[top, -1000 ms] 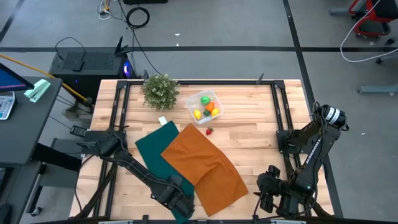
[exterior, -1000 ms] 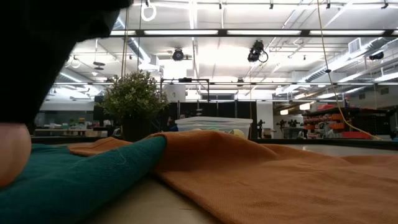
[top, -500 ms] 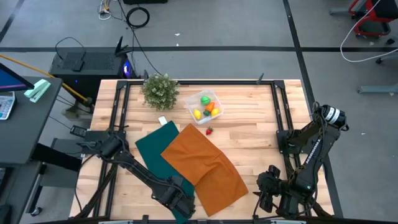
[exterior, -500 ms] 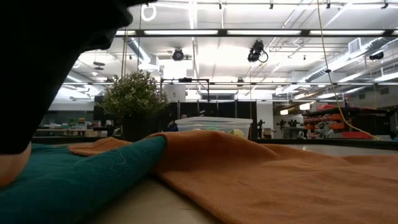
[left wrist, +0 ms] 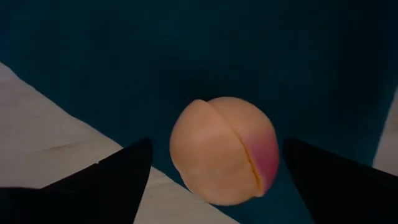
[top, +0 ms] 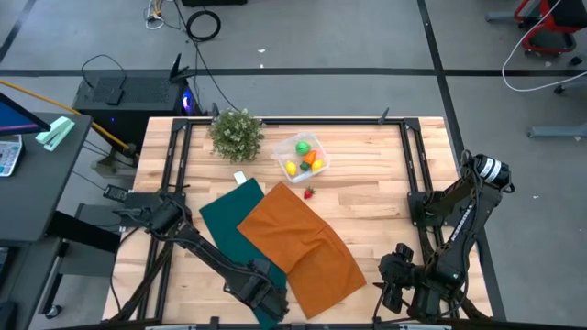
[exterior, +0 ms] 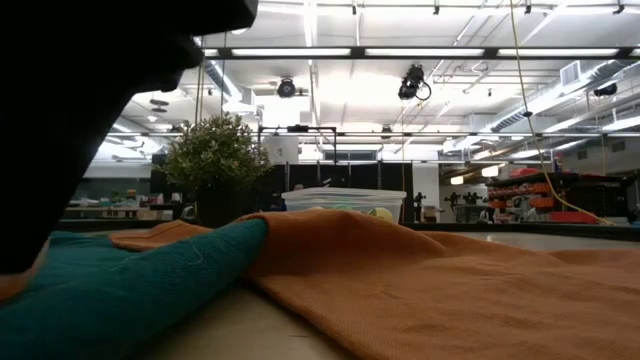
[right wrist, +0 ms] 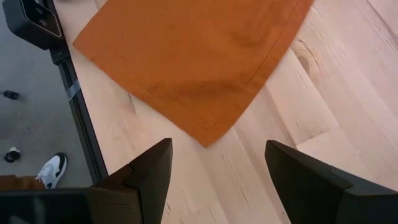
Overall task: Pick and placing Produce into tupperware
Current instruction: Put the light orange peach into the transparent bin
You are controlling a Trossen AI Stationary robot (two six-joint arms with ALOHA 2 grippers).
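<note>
Sprawling across the lower middle of the high view, the orange cloth [top: 301,246] overlaps the green cloth [top: 237,229]. Upper centre, the tupperware [top: 300,156] holds produce. The left gripper [left wrist: 211,180] hangs wide over the green cloth; only its wrist view shows the peach [left wrist: 224,149] between the fingers, untouched. The right gripper [right wrist: 217,163], lower right, is open and empty.
</note>
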